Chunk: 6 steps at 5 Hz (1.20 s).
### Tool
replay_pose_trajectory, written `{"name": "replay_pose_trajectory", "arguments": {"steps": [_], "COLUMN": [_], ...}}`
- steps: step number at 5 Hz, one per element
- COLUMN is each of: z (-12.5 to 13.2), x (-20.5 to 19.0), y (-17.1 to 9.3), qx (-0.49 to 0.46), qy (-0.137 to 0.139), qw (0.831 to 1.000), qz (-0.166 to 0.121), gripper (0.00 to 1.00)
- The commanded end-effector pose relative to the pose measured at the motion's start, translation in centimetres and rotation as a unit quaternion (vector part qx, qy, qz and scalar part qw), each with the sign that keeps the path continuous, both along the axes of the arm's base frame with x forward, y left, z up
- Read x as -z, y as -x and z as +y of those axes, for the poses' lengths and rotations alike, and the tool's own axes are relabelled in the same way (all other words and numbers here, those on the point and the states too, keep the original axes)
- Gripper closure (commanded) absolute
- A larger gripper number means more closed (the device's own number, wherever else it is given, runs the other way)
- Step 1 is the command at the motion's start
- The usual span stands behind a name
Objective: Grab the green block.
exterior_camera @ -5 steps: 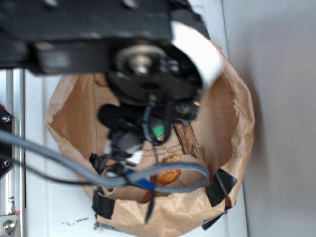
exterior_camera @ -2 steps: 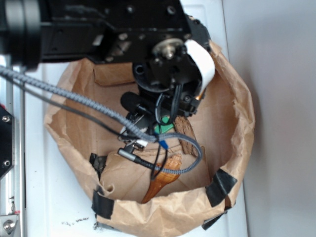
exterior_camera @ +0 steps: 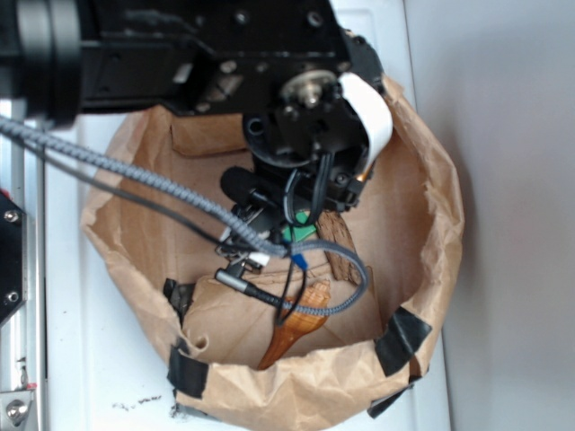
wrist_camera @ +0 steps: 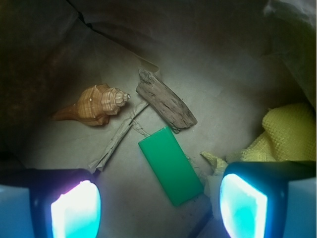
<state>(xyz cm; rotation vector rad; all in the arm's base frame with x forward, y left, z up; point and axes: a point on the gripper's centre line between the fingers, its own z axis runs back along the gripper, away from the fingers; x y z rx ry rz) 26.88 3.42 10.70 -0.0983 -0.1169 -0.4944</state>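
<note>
The flat, bright-green rectangular block [wrist_camera: 170,165] is lying on the floor of the crumpled brown paper bag [exterior_camera: 431,242], its long axis running diagonally in the wrist view from upper left to lower right, with the upper-left short end pointing toward the rough brown bark piece [wrist_camera: 165,101]. That bark piece is lying just above the green block, roughly parallel to it, its lower end very close to the block's upper corner, though whether the two are touching is hard to tell. Left of the green block a thin, flat strip of grey-brown paper [wrist_camera: 118,137] is slanting the other way, and beyond it, further left of the block, the tan spiral seashell [wrist_camera: 94,104] is resting on its side. Right of the green block the yellow woven cloth [wrist_camera: 286,134] is bunching against the bag wall. The wrist view is showing all of this plainly, whereas the exterior view is giving a small green sliver of the block [exterior_camera: 297,233] under the black arm, the seashell and part of the bark piece, plus the bag's rolled rim and its black tape patches [exterior_camera: 402,339], which the wrist view is not showing. The gripper [wrist_camera: 159,208] is hanging inside the bag, pointing straight down, with its jaws standing wide apart and holding nothing; its two glowing pads [wrist_camera: 75,209] are sitting at either side of the block's lower end, above it rather than around it.
</note>
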Motion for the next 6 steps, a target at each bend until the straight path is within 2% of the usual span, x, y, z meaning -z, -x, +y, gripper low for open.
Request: {"name": "replay_pose_trajectory", "arguments": {"steps": [1, 2, 3, 4, 5, 6], "z": [-0.1, 0.3, 0.5, 0.7, 0.8, 1.1], "x": [4.2, 6.1, 7.3, 7.8, 7.8, 7.6], "y": [-1.5, -1.8, -1.7, -1.5, -1.6, -1.8], "qx": [0.031, 0.037, 0.045, 0.042, 0.020, 0.008], "qy": [-0.003, -0.016, -0.034, -0.039, -0.030, -0.017], "qw": [0.999, 0.999, 0.998, 0.998, 0.999, 1.000], "qz": [-0.020, 0.000, 0.005, 0.000, 0.000, -0.003], "gripper": [0.00, 0.00, 0.00, 0.00, 1.00, 1.00]}}
